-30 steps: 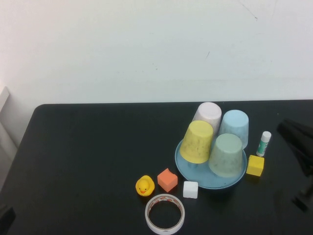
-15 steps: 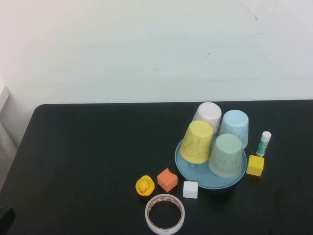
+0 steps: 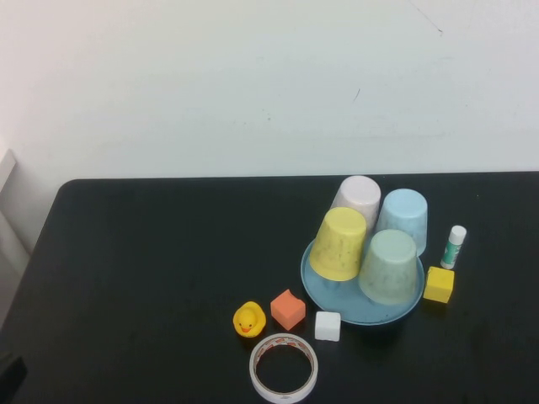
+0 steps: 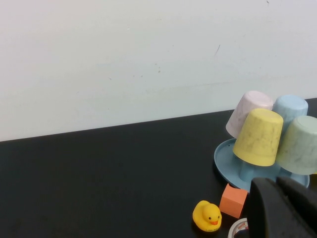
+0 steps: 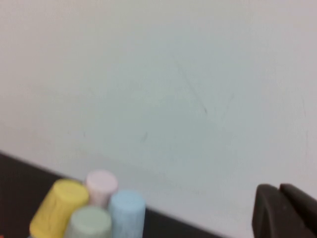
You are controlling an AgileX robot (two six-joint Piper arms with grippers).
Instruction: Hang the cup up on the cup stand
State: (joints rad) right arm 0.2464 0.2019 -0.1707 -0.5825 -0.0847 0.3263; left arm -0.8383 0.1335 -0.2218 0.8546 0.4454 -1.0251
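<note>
Right gripper (image 5: 285, 210) off the high view, fingers together, empty; left gripper (image 4: 282, 208) likewise parked. Mint cup (image 3: 391, 267) sits inverted on cup stand (image 3: 324, 290), below and ahead, axis near-upright; right arm nearer.

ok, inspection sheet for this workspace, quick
Surface: black tabletop, matte.
Job's things: pale mint-green plastic cup upside down on light blue cup stand, beside yellow, pink, light blue cups.
Clutter: yellow rubber duck, orange cube, white cube, tape ring, yellow cube, glue stick.
Grippers: left claw parked at front-left corner; right claw raised, facing wall.
Cables: nothing seen.
Surroundings: white wall.
</note>
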